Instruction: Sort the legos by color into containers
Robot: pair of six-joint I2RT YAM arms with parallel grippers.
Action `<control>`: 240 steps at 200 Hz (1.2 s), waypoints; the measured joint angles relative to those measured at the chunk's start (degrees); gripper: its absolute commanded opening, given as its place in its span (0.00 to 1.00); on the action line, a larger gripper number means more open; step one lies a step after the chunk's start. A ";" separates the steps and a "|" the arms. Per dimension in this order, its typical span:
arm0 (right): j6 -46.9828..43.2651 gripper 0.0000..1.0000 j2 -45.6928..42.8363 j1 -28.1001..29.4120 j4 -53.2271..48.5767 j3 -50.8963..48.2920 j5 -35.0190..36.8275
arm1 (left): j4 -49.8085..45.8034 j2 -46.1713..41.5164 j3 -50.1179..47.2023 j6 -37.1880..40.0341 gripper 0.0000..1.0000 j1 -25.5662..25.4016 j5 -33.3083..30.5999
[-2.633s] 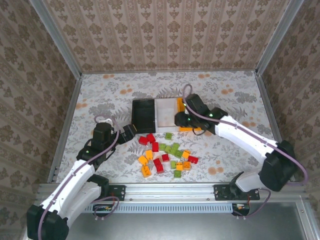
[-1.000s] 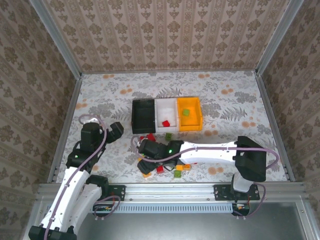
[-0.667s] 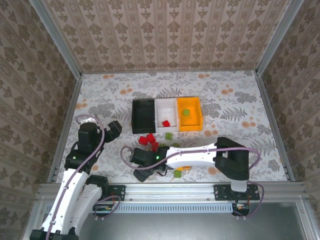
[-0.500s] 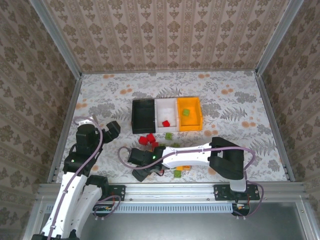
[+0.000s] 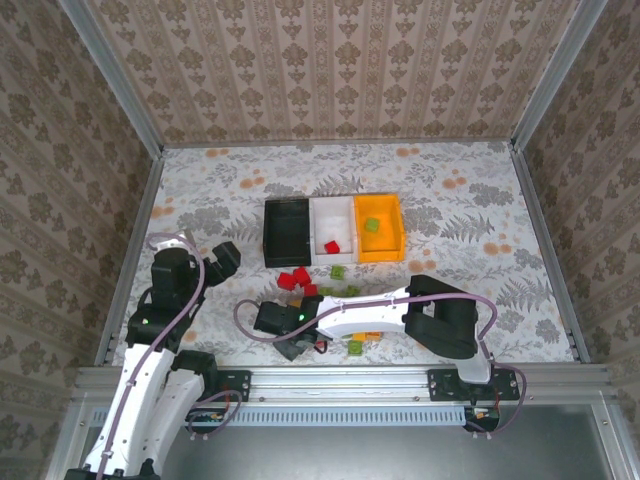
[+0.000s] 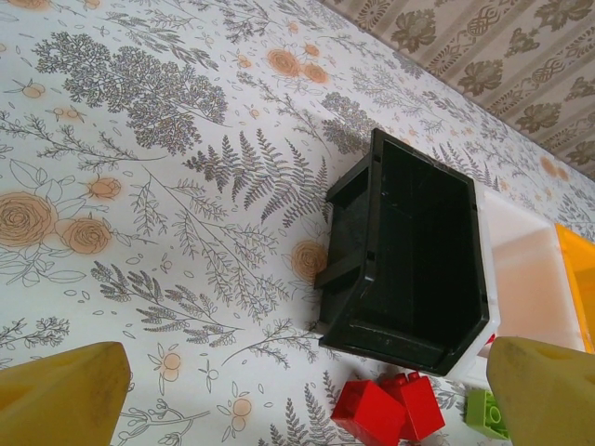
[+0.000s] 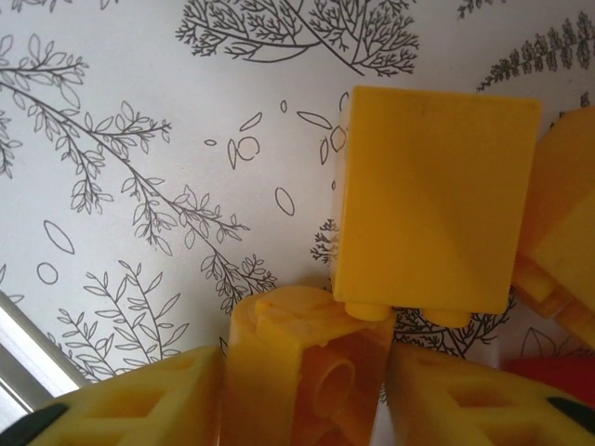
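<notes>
Right arm now down at the pile (image 5: 297, 280) | right jaws narrow, closing on the yellow-orange lego (image 7: 307, 372) between them — light, rigid, slick; squeeze flat sides | left jaws wide, empty.

White links (image 5: 365, 314), black joints, purple cables (image 5: 237, 313), yellow tool fingers (image 7: 121, 409).

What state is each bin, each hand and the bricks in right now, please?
Black bin, upright, empty.
White bin, upright, holds one red brick.
Orange bin, upright, holds one green brick.
Left hand, open, empty.
Right hand, closing on a yellow brick.
Loose bricks, unsorted, outside the bins.
</notes>
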 measured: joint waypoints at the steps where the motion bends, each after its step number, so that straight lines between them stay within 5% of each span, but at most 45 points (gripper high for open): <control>1: -0.13 0.44 0.00 0.00 -0.02 0.00 0.00 | 0.00 0.02 0.00 0.00 1.00 0.00 0.00; 96: -0.15 0.29 -6.95 -1.97 5.73 -7.08 -0.24 | 0.79 1.68 0.00 -0.02 1.00 0.00 1.88; 150: -0.13 0.30 -18.27 -10.43 8.96 -8.46 -4.24 | 3.26 3.78 -0.15 -0.28 1.00 0.00 3.69; 189: -0.22 0.33 -16.13 -21.62 8.59 1.05 -5.88 | 5.62 3.87 -3.67 -1.57 1.00 -1.40 5.09; 240: -0.42 0.36 1.33 -27.61 6.16 22.67 -6.34 | 6.58 3.96 -7.15 -2.82 1.00 -3.74 7.43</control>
